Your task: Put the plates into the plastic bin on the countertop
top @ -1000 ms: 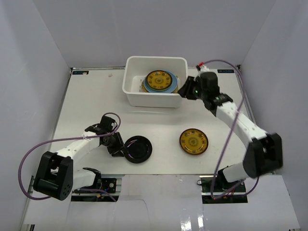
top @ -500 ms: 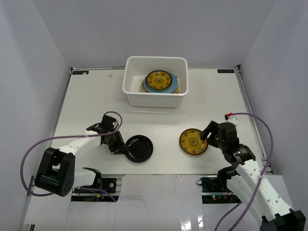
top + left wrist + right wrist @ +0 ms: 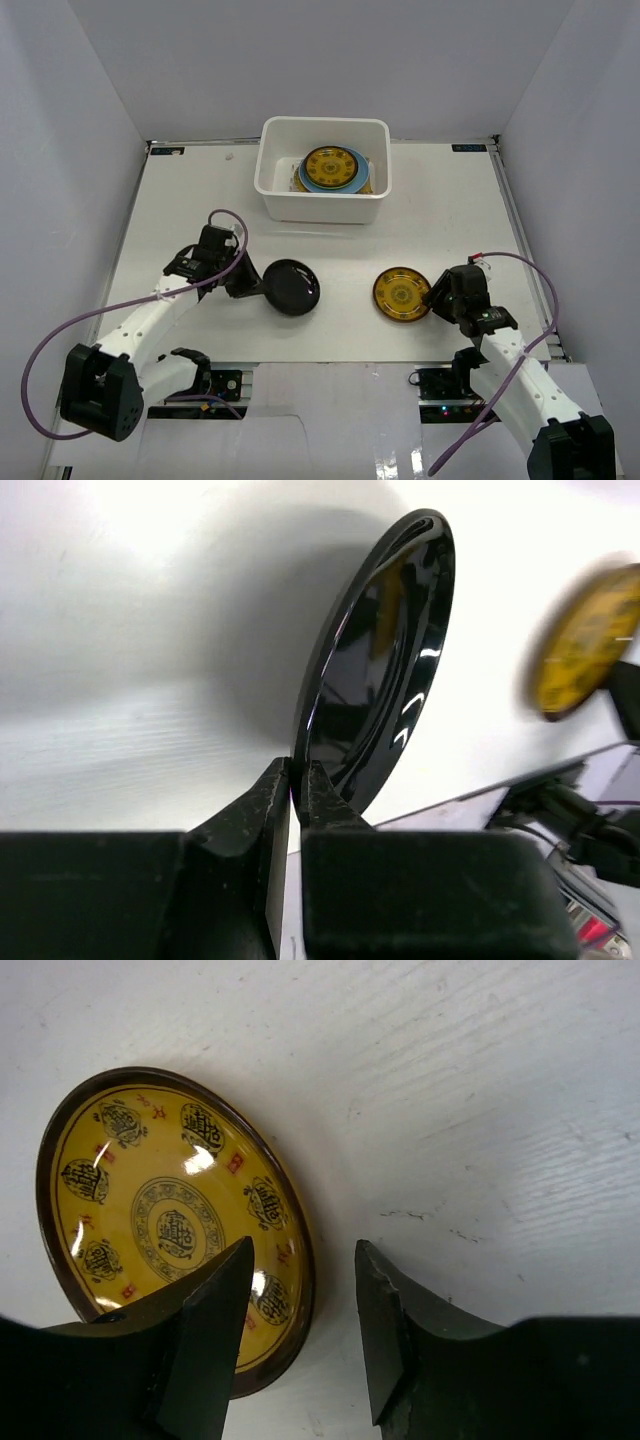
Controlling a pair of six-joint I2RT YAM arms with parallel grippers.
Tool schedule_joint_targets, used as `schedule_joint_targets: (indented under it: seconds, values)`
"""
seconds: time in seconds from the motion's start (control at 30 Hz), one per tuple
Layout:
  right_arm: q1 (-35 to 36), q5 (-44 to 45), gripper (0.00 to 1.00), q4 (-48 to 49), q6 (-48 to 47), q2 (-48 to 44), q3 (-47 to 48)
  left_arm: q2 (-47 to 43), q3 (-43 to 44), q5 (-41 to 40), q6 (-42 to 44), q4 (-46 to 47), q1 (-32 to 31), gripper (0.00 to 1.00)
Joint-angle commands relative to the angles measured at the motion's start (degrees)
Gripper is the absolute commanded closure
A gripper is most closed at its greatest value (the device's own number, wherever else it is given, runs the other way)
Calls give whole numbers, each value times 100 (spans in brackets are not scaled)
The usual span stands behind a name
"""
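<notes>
Left wrist: my left pincer point(image 3: 297, 772) clenches the black plate point(image 3: 385, 670) by its near rim — probably stiff, slick, brittle; right pincer point(image 3: 303, 1265) gapes astride the yellow plate point(image 3: 165, 1225).

bright; glare on black plate point(image 3: 385, 670), background blurred

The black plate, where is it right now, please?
In the top view the black plate is left of centre, its rim clamped in the left gripper, the yellow patterned plate to its right.
</notes>
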Motion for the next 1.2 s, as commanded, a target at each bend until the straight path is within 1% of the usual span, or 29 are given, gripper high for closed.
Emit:
schedule_joint_targets:
  seconds: [0.0,0.07,0.1,0.13,0.17,0.2,0.23,0.27,0.3,0.33,0.37,0.4,0.43,0.47,0.5,0.53,0.57,0.6,0.63,0.67,0.7,0.77,0.83,0.87,0.97,1.03,1.07,1.13,1.17]
  values:
    - [-77,-536,49,645,63,101,-194,-630,853,191,57,90,-11,100]
    - [-129,-667,52,785,71,197,-326,-552,1591,85,22,134,-11,100]
    - [-173,-746,54,977,72,258,-483,-291,1846,85,13,186,-3,100]
    - [-191,-852,58,1075,115,276,-555,86,2370,102,22,309,-11,100]
    - [-200,-887,60,1163,150,276,-616,90,2637,85,22,362,-3,100]
    - [-226,-905,63,1286,177,276,-712,534,2892,94,-13,406,-11,100]
    - [-218,-949,66,1313,186,259,-731,773,3155,146,-22,476,-3,100]
    - [-226,-958,72,1322,195,233,-731,993,3663,190,-13,625,-2,100]
    - [-226,-932,77,1322,177,198,-731,1221,3903,147,-22,670,-2,100]
    - [-235,-932,82,1313,151,128,-696,1650,4140,103,-57,714,-2,100]
    - [-235,-958,92,1296,133,75,-670,1863,4386,-37,-49,810,-2,100]
    - [-235,-1054,92,1304,81,22,-661,2083,4858,-99,-57,837,6,100]
    - [-235,-1220,92,1348,54,-57,-635,2555,5098,-126,-118,898,-2,100]
    - [-235,-1413,92,1366,37,-92,-582,2829,5370,-161,-101,960,-2,100]
    - [-226,-1493,92,1357,28,-127,-538,3102,5964,-274,-101,952,-2,100]
    - [-226,-1590,92,1340,10,-197,-485,3383,6275,-328,-110,925,-2,100]
    - [-226,-1713,92,1287,-7,-242,-328,4012,6635,-406,-23,673,6,100]
    - [-218,-1740,92,1226,-34,-286,-231,4332,7326,-520,13,505,6,100]
    - [-209,-1758,92,1147,-112,-408,-117,4622,7637,-495,-4,338,15,100]
    - [-217,-1775,92,1007,-165,-479,128,5173,7945,-478,82,66,33,100]
    - [-218,-1775,92,927,-244,-619,261,5405,8409,-565,109,-32,33,100]
    - [-209,-1784,92,761,-411,-725,664,5905,8781,-653,118,-243,33,100]
    - [-209,-1872,92,733,-586,-752,1007,6101,9072,-759,145,-296,42,100]
    - [-209,-1924,92,725,-622,-717,1409,6215,9099,-750,162,-305,42,100]
    - [-209,-1881,92,829,-711,-419,2009,6251,8977,-741,232,-306,42,100]
    - [-200,-1811,92,1215,-711,-85,2440,6207,8775,-724,303,-314,42,100]
    - [-200,-1750,92,1347,-667,73,2564,6198,8704,-732,416,-306,42,91]
    - [-200,-1723,92,1839,-597,556,2888,6207,8642,-715,514,-358,42,67]
    - [-200,-1662,92,1997,-553,914,2986,6172,8625,-741,540,-358,50,38]
